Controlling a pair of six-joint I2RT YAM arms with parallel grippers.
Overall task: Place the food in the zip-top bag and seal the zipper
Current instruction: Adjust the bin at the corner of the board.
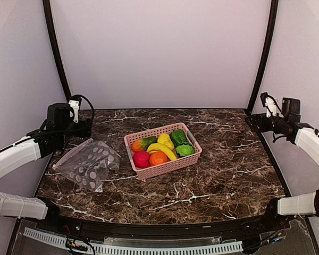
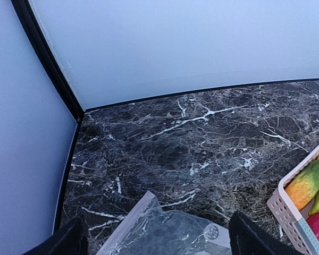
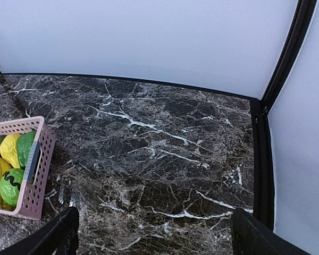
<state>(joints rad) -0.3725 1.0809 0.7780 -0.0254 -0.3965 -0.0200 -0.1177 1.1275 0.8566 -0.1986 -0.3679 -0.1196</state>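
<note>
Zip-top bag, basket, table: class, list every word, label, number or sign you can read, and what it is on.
No readable text anywhere.
Zip-top bag: one small round mark, too blurred to read.
Pink basket: grey strip, no legible writing.

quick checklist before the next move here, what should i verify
1. Left gripper open and empty: ok.
2. Right gripper open and empty: ok.
3. Food all in the pink basket, uncovered from above: ok.
4. Zip-top bag lying on the table on the left arm's side of the basket, not touching it: ok.
5. Nothing inside the bag yet: ok.
6. Bag's mouth open for loading: cannot tell, the edge is too faint to read.
</note>
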